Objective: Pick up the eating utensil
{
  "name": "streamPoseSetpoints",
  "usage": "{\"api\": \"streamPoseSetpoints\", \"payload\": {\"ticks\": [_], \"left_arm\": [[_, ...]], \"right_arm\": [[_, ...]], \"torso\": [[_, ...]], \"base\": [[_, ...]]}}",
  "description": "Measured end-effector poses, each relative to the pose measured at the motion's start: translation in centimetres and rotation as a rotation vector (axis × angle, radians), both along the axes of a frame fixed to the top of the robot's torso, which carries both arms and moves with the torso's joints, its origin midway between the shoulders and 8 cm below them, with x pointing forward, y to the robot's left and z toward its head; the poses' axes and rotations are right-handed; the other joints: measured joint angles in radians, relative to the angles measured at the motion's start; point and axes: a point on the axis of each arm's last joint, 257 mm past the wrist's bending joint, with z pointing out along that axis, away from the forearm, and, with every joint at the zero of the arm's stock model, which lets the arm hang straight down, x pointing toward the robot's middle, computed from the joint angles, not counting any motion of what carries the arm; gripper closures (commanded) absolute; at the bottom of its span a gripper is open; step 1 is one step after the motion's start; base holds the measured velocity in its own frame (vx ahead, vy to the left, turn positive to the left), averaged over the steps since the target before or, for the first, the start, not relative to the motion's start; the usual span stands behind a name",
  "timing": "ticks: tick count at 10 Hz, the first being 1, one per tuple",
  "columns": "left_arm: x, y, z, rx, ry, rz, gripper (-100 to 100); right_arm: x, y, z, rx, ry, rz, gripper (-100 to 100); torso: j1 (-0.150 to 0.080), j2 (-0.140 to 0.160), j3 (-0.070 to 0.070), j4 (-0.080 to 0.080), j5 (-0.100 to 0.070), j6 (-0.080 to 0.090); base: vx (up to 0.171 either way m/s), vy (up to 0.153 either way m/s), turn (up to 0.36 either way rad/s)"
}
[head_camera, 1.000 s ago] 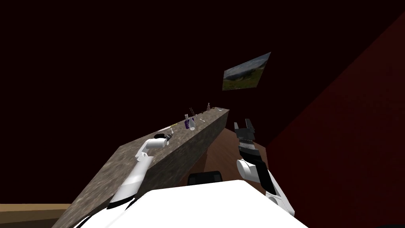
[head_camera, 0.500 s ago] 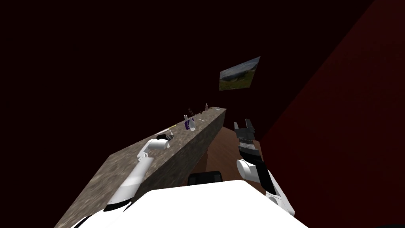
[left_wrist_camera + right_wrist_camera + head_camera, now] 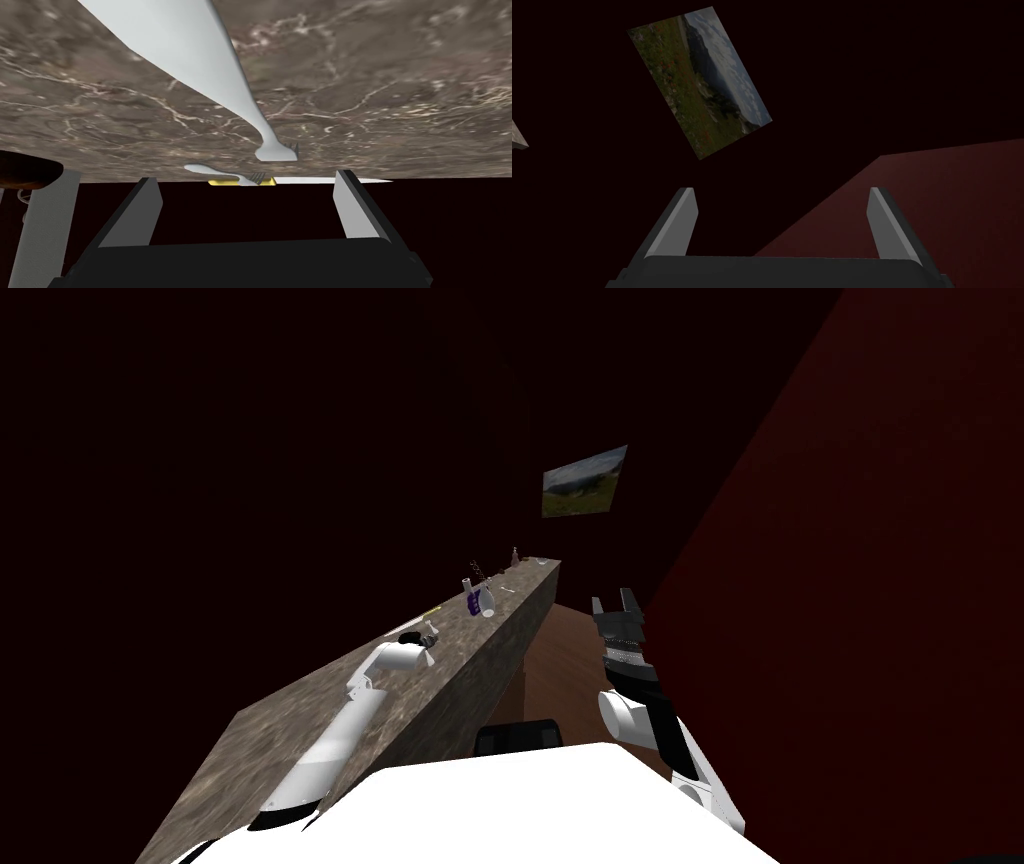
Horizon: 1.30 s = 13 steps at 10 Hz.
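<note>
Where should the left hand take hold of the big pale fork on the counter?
Probably the narrow neck behind the tines of the fork, from above, open left hand straddling it: it lies flat on the counter, and the handle broadens away from there.

Looks like someone's home, kitchen-ish: long stone-look table [image 3: 300, 728] with cutlery [image 3: 275, 149] and bottles [image 3: 514, 555], landscape picture [image 3: 584, 478] on a dark red wall [image 3: 850, 588].

marble counter [image 3: 290, 728] bears a purple-white bottle [image 3: 483, 602]; landscape picture [image 3: 584, 479] hangs beyond.
</note>
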Motion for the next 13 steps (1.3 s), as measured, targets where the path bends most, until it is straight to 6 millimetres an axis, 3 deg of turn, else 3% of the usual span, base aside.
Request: {"api": "streamPoseSetpoints", "payload": {"ticks": [1,2,4,5,9,11,13], "left_arm": [[-0.1,0.0,-0.1,0.003,0.005,-0.001,0],[-0.1,0.0,-0.1,0.003,0.005,-0.001,-100],[0.0,0.6,-0.6,0.005,0.002,0.009,-100],[0.0,0.6,-0.7,0.005,-0.001,0.009,100],[0.0,0.6,-0.6,0.005,-0.001,0.009,100],[0.0,0.6,-0.6,0.005,-0.001,0.009,-100],[0.1,3.5,1.7,0.036,-0.019,0.042,-100]], "right_arm": [[0.0,0.0,0.0,0.0,0.0,0.0,0],[0.0,0.0,0.0,0.0,0.0,0.0,0],[0.0,0.0,0.0,0.0,0.0,0.0,0],[0.0,0.0,0.0,0.0,0.0,0.0,0],[0.0,0.0,0.0,0.0,0.0,0.0,0],[0.0,0.0,0.0,0.0,0.0,0.0,0],[0.0,0.0,0.0,0.0,0.0,0.0,0]], "torso": [[-0.004,-0.002,-0.001,0.0,-0.001,-0.001],[-0.007,-0.005,-0.003,-0.001,-0.002,0.0],[-0.007,-0.007,-0.004,-0.001,-0.002,0.0],[-0.008,-0.007,-0.004,-0.001,-0.002,0.0],[-0.009,-0.007,-0.004,-0.001,-0.002,0.0],[-0.009,-0.007,-0.004,-0.001,-0.002,0.0],[-0.013,0.002,0.001,0.001,-0.003,0.0]], "base": [[-0.008,0.012,0.009],[0.003,0.019,-0.047],[0.013,0.015,-0.033],[0.0,0.0,0.0],[0.0,0.0,0.0],[-0.048,-0.026,-0.056],[-0.142,-0.071,-0.106]]}}
